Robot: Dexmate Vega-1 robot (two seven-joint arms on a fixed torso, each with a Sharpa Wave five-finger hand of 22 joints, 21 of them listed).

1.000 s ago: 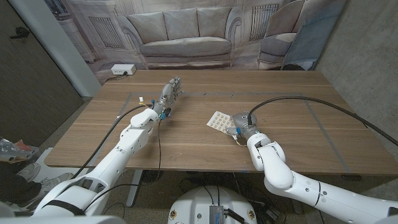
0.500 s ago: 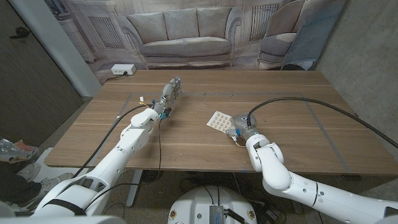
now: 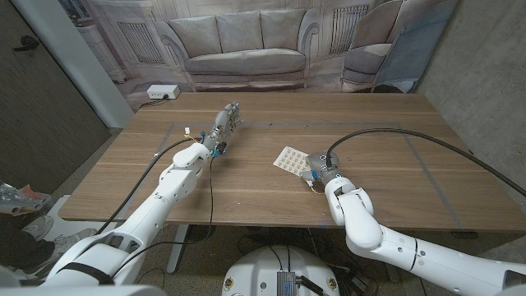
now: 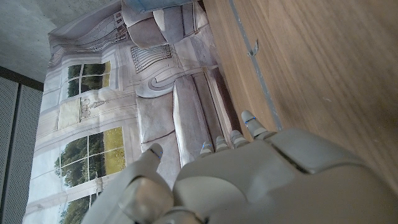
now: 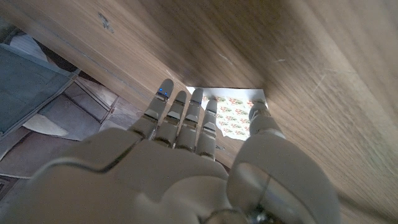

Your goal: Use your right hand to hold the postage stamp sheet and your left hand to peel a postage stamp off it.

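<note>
The stamp sheet (image 3: 291, 159) is a white sheet with rows of small stamps, lying flat on the wooden table (image 3: 386, 131) right of centre. My right hand (image 3: 319, 167) sits at the sheet's near right edge. In the right wrist view the stamp sheet (image 5: 231, 112) shows just past my right hand (image 5: 186, 149), whose fingers (image 5: 184, 115) are straight and apart, reaching toward it with nothing held. My left hand (image 3: 225, 120) is over the far left part of the table, well away from the sheet. In the left wrist view my left hand (image 4: 249, 180) holds nothing, fingers (image 4: 252, 124) extended.
A white power strip (image 3: 162, 92) lies at the table's far left corner. A black cable (image 3: 411, 136) arcs over the table's right side to my right arm. A printed sofa backdrop (image 3: 246, 41) hangs behind the table. Bare wood lies between the two hands.
My right hand has crept slightly toward the stamp sheet. The left arm and the sheet have not moved.
</note>
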